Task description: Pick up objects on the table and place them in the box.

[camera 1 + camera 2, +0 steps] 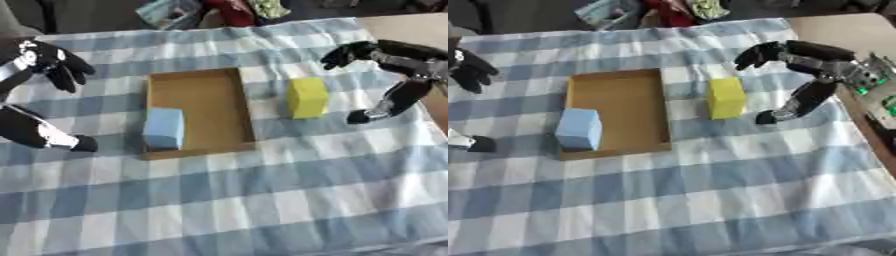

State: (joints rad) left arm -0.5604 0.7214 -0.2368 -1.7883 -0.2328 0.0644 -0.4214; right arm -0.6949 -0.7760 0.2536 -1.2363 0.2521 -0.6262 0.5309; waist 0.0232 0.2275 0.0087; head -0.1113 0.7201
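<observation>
A shallow brown cardboard box [201, 95] lies on the blue-and-white checked cloth. A light blue block [164, 128] stands in the box's near left corner. A yellow block [307, 97] stands upright on the cloth just right of the box. My right hand [815, 65] is open around the yellow block's right side, fingers [754, 54] above and behind it, thumb [785, 112] at its near right, not touching it. My left hand [52, 62] hangs open at the left edge, well left of the box.
A bare wooden tabletop [833, 30] shows at the far right beyond the cloth. Coloured items [219, 10] lie past the far edge. The wide near part of the cloth [245, 205] lies in front of the box.
</observation>
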